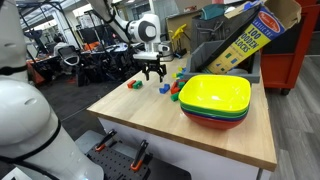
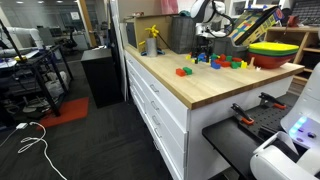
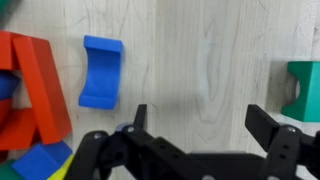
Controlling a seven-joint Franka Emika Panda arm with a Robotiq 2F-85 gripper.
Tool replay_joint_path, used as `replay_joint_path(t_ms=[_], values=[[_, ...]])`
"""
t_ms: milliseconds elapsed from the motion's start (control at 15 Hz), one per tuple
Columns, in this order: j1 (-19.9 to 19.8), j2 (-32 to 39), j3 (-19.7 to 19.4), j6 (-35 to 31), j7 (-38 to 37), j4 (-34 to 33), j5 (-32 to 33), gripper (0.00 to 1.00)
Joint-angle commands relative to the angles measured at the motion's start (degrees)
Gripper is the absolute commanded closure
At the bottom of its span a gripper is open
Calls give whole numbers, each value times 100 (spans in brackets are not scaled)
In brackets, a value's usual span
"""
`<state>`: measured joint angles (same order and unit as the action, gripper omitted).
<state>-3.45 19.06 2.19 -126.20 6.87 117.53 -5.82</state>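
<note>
My gripper (image 3: 200, 120) hangs open just above bare wooden tabletop, with nothing between its fingers. In the wrist view a blue arch block (image 3: 100, 72) lies left of the jaws, and a red block (image 3: 35, 85) sits beyond it at the left edge. A green block (image 3: 302, 90) lies off the right finger. In both exterior views the gripper (image 1: 152, 71) (image 2: 205, 47) points straight down among scattered coloured blocks (image 1: 170, 89) (image 2: 222, 62) near the table's far end.
A stack of yellow, green and red bowls (image 1: 215, 100) (image 2: 276, 52) stands on the wooden table (image 1: 150, 120). A tilted cardboard block box (image 1: 245, 40) and a dark bin rise behind them. A yellow toy in a silver cup (image 2: 152, 40) stands by the far edge.
</note>
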Motion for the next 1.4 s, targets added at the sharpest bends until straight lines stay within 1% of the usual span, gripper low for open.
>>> replay_joint_path(t_ms=[0, 200, 600, 1333], values=[[-20, -374, -40, -201, 153, 193, -99, 0], [-35, -487, -138, -266, 75, 190, -23, 0], [-78, -344, -299, -299, 4, 231, 9, 0], [-9, -73, -276, -346, -48, 312, 40, 0]])
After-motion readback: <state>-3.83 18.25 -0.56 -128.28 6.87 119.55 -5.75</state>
